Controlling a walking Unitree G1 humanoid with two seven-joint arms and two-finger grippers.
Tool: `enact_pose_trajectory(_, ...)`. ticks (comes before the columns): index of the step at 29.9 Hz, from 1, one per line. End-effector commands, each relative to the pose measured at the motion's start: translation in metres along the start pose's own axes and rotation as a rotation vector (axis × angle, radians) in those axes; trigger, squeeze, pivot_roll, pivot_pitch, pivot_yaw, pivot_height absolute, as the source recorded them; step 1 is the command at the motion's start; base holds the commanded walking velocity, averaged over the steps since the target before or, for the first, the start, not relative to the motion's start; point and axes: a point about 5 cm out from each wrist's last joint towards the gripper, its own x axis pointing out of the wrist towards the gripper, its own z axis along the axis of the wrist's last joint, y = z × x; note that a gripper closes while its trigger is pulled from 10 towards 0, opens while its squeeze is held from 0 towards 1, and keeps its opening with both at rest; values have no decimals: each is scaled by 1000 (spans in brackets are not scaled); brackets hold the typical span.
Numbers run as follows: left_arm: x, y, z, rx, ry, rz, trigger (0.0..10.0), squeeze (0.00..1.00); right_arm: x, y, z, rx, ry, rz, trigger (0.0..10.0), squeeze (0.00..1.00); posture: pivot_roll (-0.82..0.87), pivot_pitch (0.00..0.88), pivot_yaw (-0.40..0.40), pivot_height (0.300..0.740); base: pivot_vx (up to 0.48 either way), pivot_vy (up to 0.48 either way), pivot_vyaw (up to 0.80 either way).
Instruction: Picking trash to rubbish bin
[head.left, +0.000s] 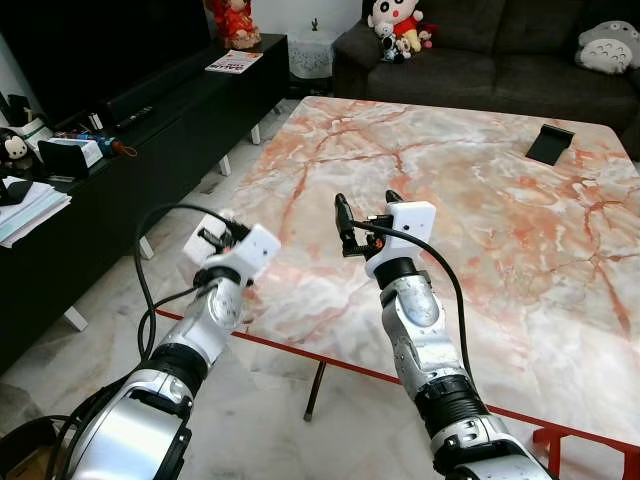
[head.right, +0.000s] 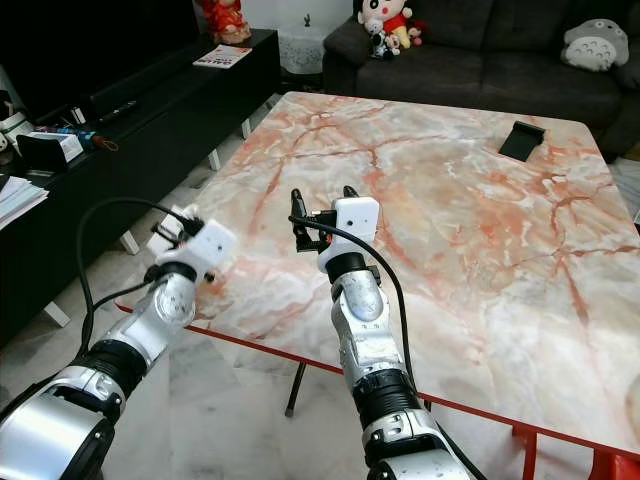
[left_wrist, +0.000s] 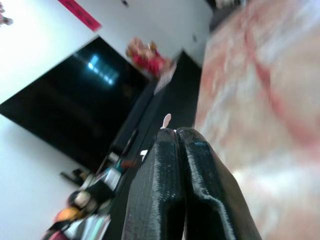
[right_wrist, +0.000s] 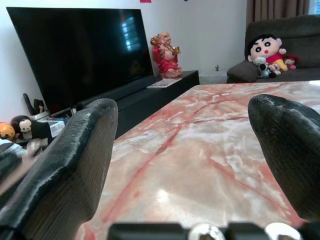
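Both arms hover over the marble bench (head.left: 480, 200): our left gripper (left_wrist: 182, 165) has its jaws pressed together, our right gripper (head.left: 368, 215) spread and empty. We judge we are searching; a black object, likely the trash, is visible at the far right.

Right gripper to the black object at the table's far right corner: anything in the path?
Nothing visible. The right gripper, fingers open, hovers over the near part of the marble table, and bare tabletop lies between it and the black object. The left gripper is off to the side at the table's left edge, shut.
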Motion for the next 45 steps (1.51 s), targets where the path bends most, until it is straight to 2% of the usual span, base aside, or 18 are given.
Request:
enact_pose_trajectory(1, 2, 1, 10, -134, -34, 10, 10000, 0, 2, 2, 5, 1, -26, 1, 10000, 0, -76, 3, 23, 740, 0, 0, 0)
enact_pose_trajectory(2, 2, 1, 11, -175, -37, 12, 10000, 0, 2, 2, 5, 3, -28, -1, 10000, 0, -76, 3, 23, 740, 0, 0, 0)
enact_pose_trajectory(4, 1, 5, 17, -318, -59, 68, 10000, 0, 2, 1, 6, 13, -40, -17, 10000, 0, -73, 1, 26, 740, 0, 0, 0)
enact_pose_trajectory(7, 1, 9, 24, -368, -99, 107, 10000, 0, 1, -2, 6, -4, -45, -16, 10000, 0, -79, 4, 27, 740, 0, 0, 0)
enact_pose_trajectory(13, 0, 11, 29, -366, -153, 93, 10000, 0, 0, -11, 7, -53, -47, -24, 10000, 0, -79, 4, 27, 740, 0, 0, 0)
enact_pose_trajectory(14, -1, 14, 27, -375, -159, 109, 10000, 0, -1, -30, 10, -81, -49, -64, 10000, 0, -73, 6, 13, 740, 0, 0, 0)
enact_pose_trajectory(17, 0, 16, 23, -369, -128, 127, 10000, 0, -2, -43, 15, -117, -61, -78, 10000, 0, -79, 8, 15, 740, 0, 0, 0)
enact_pose_trajectory(21, -1, 15, 21, -365, -123, 120, 10000, 0, -2, -43, 15, -120, -66, -77, 10000, 0, -82, 10, 18, 740, -122, 0, 0)
enact_pose_trajectory(27, 0, 18, 24, -369, -141, 121, 10000, 0, -5, -33, 9, -117, -58, -56, 10000, 0, -79, 14, 22, 740, -251, 0, 0)
enact_pose_trajectory(39, 0, 18, 24, -365, -141, 119, 10000, 0, -5, -40, 11, -125, -65, -76, 10000, 0, -81, 12, 26, 740, -166, 0, 0)
enact_pose_trajectory(45, 1, 19, 23, -360, -140, 119, 10000, 0, -7, -36, 8, -118, -59, -74, 10000, 0, -80, 11, 27, 740, 0, 0, 0)
